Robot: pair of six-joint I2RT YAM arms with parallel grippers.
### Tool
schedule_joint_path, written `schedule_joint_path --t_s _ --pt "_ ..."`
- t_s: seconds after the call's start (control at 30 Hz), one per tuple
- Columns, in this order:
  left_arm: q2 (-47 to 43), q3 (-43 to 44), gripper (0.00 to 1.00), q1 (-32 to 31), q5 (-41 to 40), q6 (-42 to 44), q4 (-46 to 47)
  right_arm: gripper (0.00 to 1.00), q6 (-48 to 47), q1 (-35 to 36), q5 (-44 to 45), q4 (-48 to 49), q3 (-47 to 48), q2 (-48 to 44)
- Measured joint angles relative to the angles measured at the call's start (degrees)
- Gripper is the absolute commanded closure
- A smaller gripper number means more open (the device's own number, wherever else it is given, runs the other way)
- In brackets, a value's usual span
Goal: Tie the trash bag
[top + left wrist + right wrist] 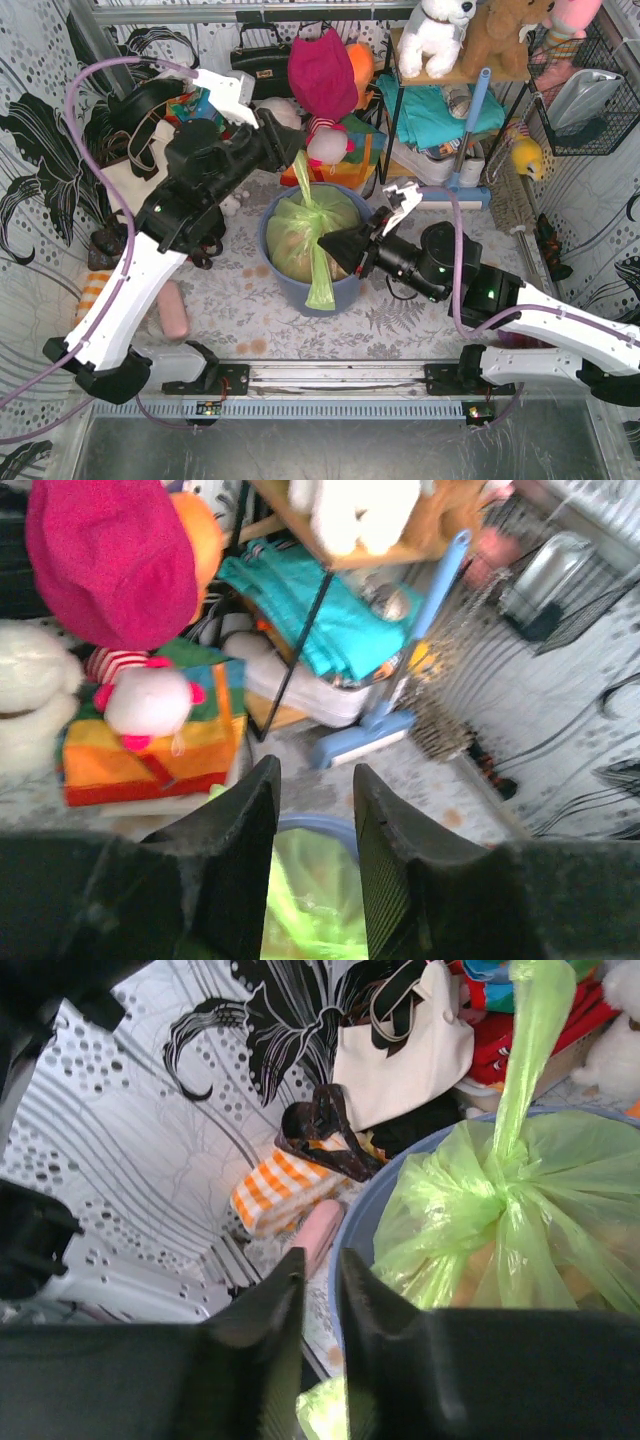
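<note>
The lime-green trash bag (300, 240) sits in a blue-grey bin (275, 285), with tan paper showing through it. Its neck is gathered into a knot (495, 1175). One tail (535, 1030) stands up from the knot, and another tail (320, 285) hangs over the bin's near rim. My left gripper (295, 148) is above the bin's far side at the top of the upright tail. In the left wrist view this gripper (315, 775) is open, with the bag (310, 900) below the gap. My right gripper (328, 245) is at the bag's right side. Its jaws (321, 1260) stand narrowly apart, with green plastic low between them.
Plush toys and a magenta hat (322, 75) crowd the back. A shelf rack (440, 75) and a blue broom (465, 150) stand at the back right. A white handbag (400, 1050), an orange-checked cloth (280, 1190) and a pink block (172, 310) lie to the left. Patterned walls close both sides.
</note>
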Motion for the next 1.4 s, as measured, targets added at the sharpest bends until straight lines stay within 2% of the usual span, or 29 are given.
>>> schedule_joint_path --t_s 0.13,0.3,0.43,0.67,0.87,1.0,1.07,1.13,1.27,1.3,1.4 --pt "-2.0 0.8 0.43 0.0 1.8 -2.0 -0.2 0.57 0.4 0.0 3.1 -3.4 4.4 2.7" --pt "-3.7 -2.9 0.38 0.0 1.9 -5.6 -2.7 0.5 4.1 0.0 5.3 -11.7 5.6 3.2" --pt "-4.7 -8.2 0.35 0.0 1.9 -9.1 -4.3 0.39 8.5 0.0 6.3 -19.5 8.2 4.6" --pt "-3.6 -14.8 0.33 0.0 3.1 -12.1 -4.8 0.37 14.2 0.0 5.6 -27.0 8.8 6.8" --pt "-0.7 -15.4 0.33 0.0 4.0 -12.6 -4.2 0.38 15.7 0.0 4.3 -27.8 8.8 10.3" --pt "0.4 -15.9 0.41 0.0 4.5 -12.6 -2.8 0.45 16.2 0.0 2.5 -26.1 8.8 12.8" --pt "0.7 -15.9 0.47 0.0 4.6 -12.7 -2.4 0.58 16.5 0.0 1.7 -25.3 8.8 13.7" --pt "0.9 -15.9 0.5 0.0 4.7 -12.6 -1.9 0.74 17.1 0.0 1.2 -24.9 8.8 14.1" --pt "1.5 -15.9 0.62 0.0 4.9 -12.4 -1.6 1.0 17.4 0.0 0.5 -24.8 8.8 14.3" --pt "1.6 -15.9 0.67 0.0 4.9 -12.4 -1.5 1.0 17.3 0.0 0.4 -24.8 8.8 14.2" --pt "1.8 -15.9 0.89 0.0 4.9 -11.9 -1.5 1.0 17.2 0.0 0.7 -24.6 8.8 14.1"
